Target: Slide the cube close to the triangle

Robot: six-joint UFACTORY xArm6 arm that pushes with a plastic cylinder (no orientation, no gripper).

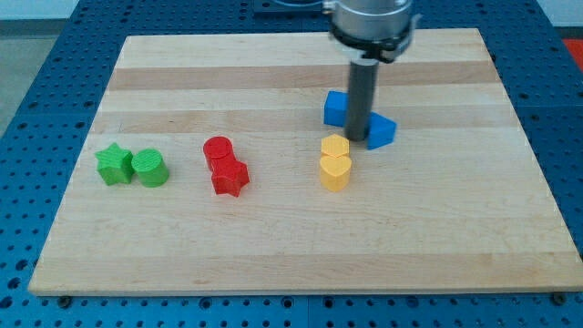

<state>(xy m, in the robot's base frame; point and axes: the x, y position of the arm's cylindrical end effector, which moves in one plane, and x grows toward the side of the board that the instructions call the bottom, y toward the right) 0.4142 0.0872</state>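
Observation:
The blue cube (pixel 335 107) sits right of the board's middle, near the view's top. The blue triangle (pixel 383 132) lies just to its lower right. My rod comes down between them, and my tip (pixel 357 138) rests on the board in the gap, touching or almost touching both blue blocks. The rod hides part of each block. A yellow hexagon-like block (pixel 335 147) sits directly below-left of the tip.
A yellow heart block (pixel 335 170) sits under the yellow hexagon. A red cylinder (pixel 218 150) and red star (pixel 230 177) lie left of centre. A green star (pixel 113 164) and green cylinder (pixel 149 169) lie at the view's left. The wooden board (pixel 437 237) rests on a blue perforated table.

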